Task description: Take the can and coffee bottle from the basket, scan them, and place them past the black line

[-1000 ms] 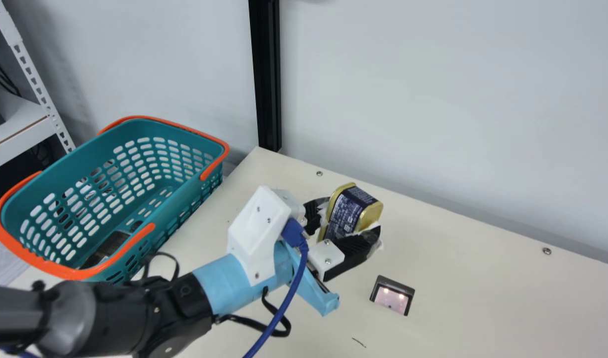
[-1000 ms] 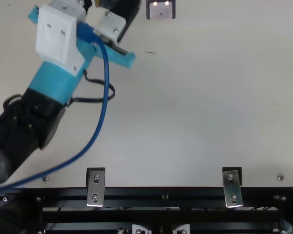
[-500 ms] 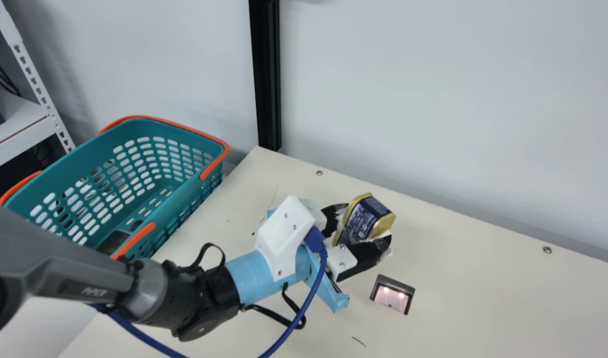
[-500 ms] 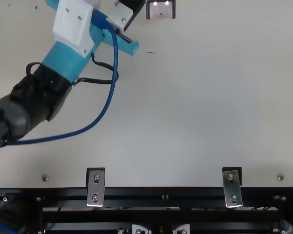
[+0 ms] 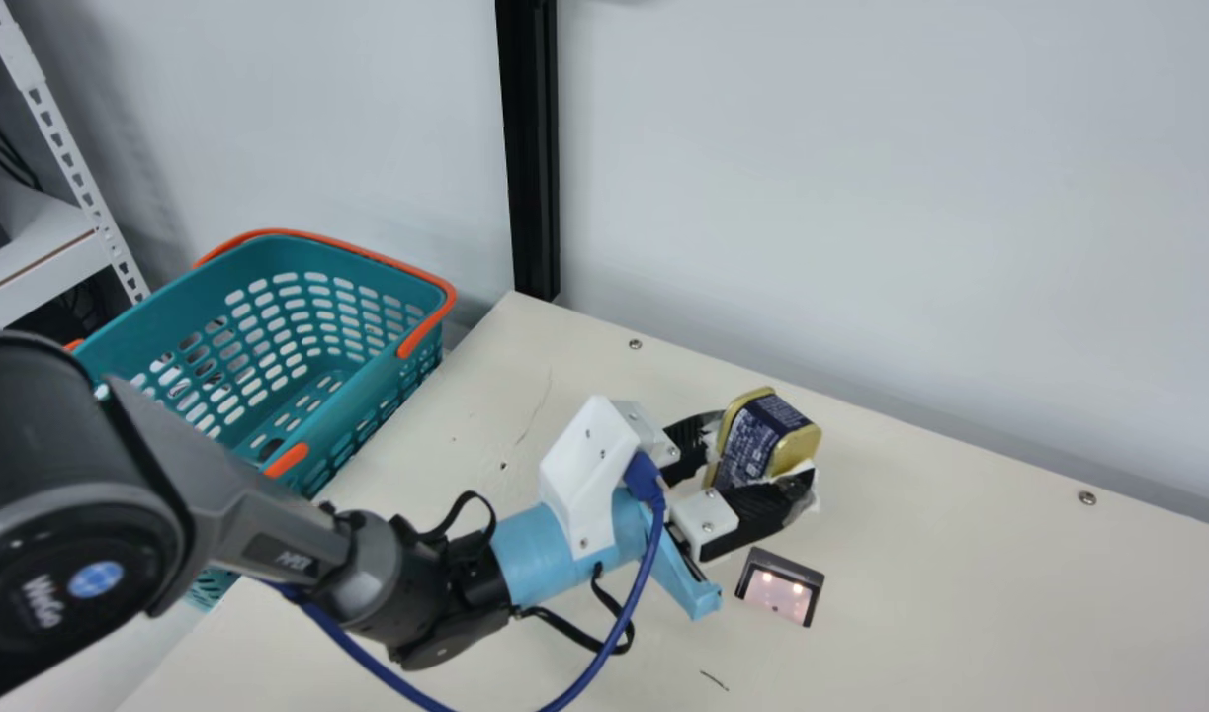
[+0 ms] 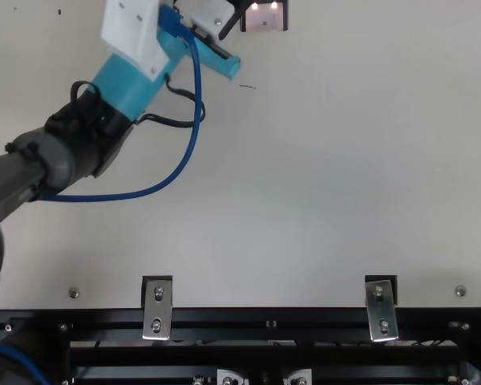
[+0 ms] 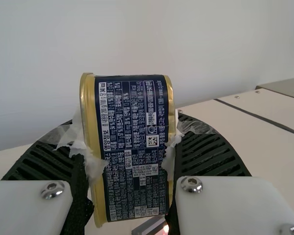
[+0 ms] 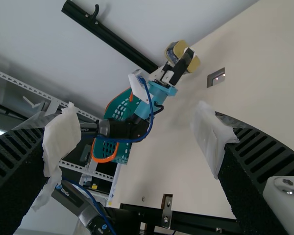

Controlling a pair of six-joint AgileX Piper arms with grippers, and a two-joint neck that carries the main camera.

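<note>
In the main view my left gripper (image 5: 757, 470) is shut on the can (image 5: 765, 440), a gold-rimmed tin with a dark blue label, held above the table just behind the lit scanner (image 5: 780, 588). The left wrist view has the can (image 7: 132, 147) upright between the ribbed pads of my left gripper (image 7: 130, 161). The teal basket (image 5: 357, 386) with orange handles stands at the far left, its near part hidden behind my left arm. In the right wrist view my right gripper (image 8: 132, 142) stands wide open with nothing between its fingers.
A black line (image 7: 259, 116) crosses the table in the left wrist view. A black post (image 5: 535, 148) rises at the table's back left corner, against the wall. Metal brackets (image 6: 157, 307) sit along the table edge in the top view.
My left arm has moved rightward with the can in its gripper, bringing it nearer the scanner. More of the arm now covers the basket's near side.
</note>
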